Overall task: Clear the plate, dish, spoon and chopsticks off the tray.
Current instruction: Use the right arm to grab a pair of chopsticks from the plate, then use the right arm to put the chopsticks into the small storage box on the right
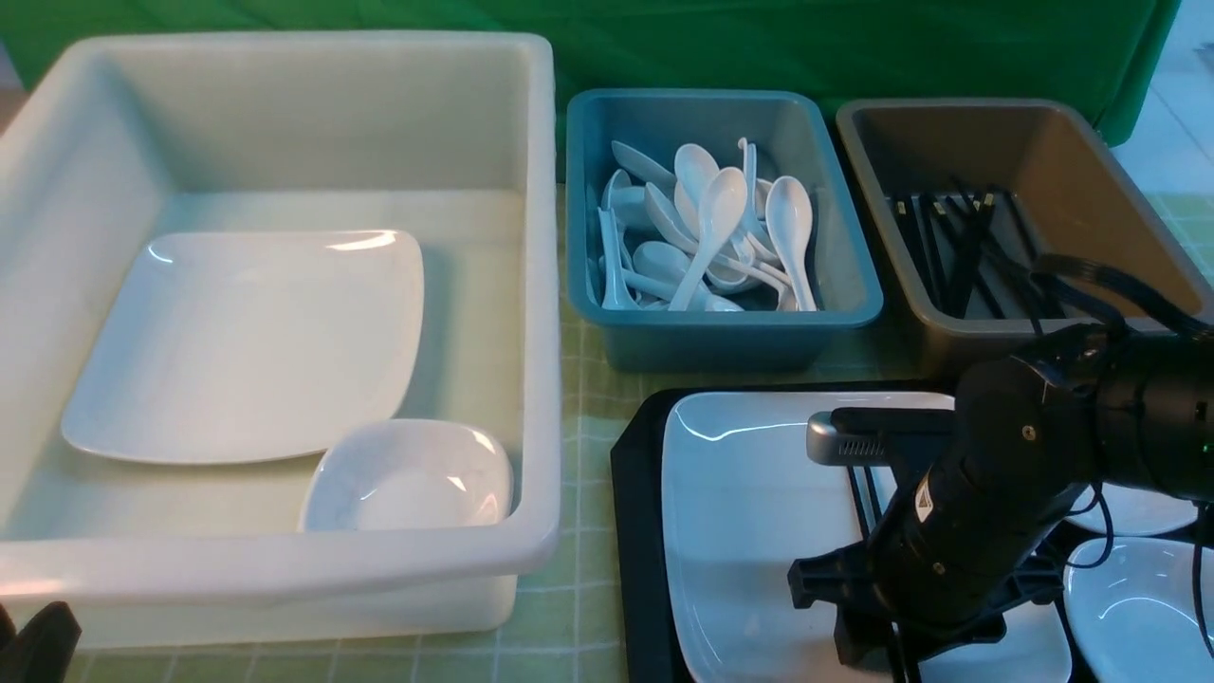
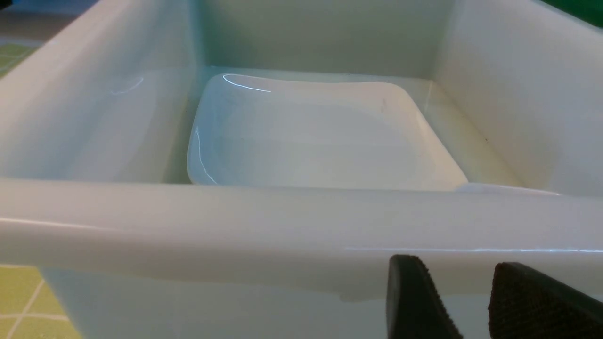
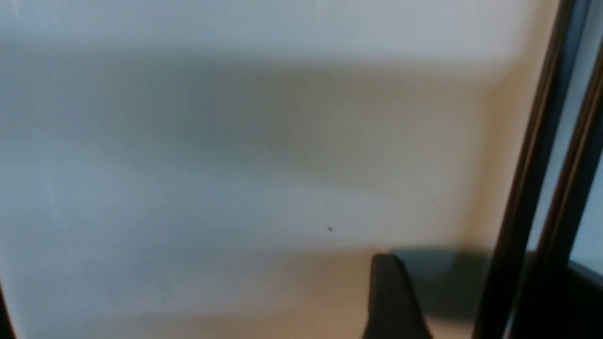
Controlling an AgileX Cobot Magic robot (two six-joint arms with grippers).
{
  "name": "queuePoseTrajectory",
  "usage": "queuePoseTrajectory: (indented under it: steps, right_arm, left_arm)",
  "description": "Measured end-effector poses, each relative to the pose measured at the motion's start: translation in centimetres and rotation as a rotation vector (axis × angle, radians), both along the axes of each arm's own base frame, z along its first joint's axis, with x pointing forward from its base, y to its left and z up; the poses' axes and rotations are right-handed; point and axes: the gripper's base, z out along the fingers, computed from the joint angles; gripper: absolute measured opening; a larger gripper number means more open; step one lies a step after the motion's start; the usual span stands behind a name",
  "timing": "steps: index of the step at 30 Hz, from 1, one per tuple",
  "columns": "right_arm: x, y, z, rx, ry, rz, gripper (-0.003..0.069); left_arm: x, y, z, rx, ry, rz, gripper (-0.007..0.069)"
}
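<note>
The black tray (image 1: 637, 531) sits at the front right with the large white plate (image 1: 749, 493) on it. The black chopsticks (image 1: 861, 493) lie across the plate's right part. Two small white dishes (image 1: 1133, 512) (image 1: 1138, 607) sit on the tray's right side. No spoon shows on the tray. My right gripper (image 1: 858, 640) is down over the plate; in the right wrist view it (image 3: 464, 273) is open just above the plate (image 3: 235, 141), with the chopsticks (image 3: 532, 188) between the jaws. My left gripper (image 2: 454, 268) is open and empty at the front left (image 1: 38, 640).
A deep white tub (image 1: 541, 285) at the left holds another large plate (image 1: 247, 341) and a small dish (image 1: 408, 474); its rim (image 2: 235, 221) stands right before my left gripper. A teal bin (image 1: 730, 323) holds several spoons. A brown bin (image 1: 1091, 190) holds several chopsticks.
</note>
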Motion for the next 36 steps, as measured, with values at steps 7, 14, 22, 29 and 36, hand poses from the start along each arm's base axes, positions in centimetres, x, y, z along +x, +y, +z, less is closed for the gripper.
queuePoseTrajectory:
  steps: [7, 14, 22, 29, 36]
  right_arm:
    - [0.0, -0.1, 0.0, -0.021, -0.009, 0.061, 0.0186]
    - [-0.1, -0.1, 0.3, -0.041, 0.031, 0.134, 0.0104]
    - [-1.6, -0.9, 2.8, -0.056, 0.080, 0.211, 0.0104]
    - [-2.8, -2.4, 9.3, -0.040, -0.149, 0.286, 0.0104]
    - [1.0, -5.3, 16.3, -0.076, -0.467, 0.199, 0.0104]
  left_arm:
    - [0.0, 0.0, 0.0, 0.000, 0.000, 0.000, 0.0224]
    - [0.0, 0.0, 0.0, 0.000, 0.000, 0.000, 0.0224]
    - [0.0, 0.0, 0.0, 0.000, 0.000, 0.000, 0.0224]
    - [0.0, 0.0, 0.0, 0.000, 0.000, 0.000, 0.0224]
    - [0.0, 0.0, 0.0, 0.002, 0.000, 0.000, 0.0224]
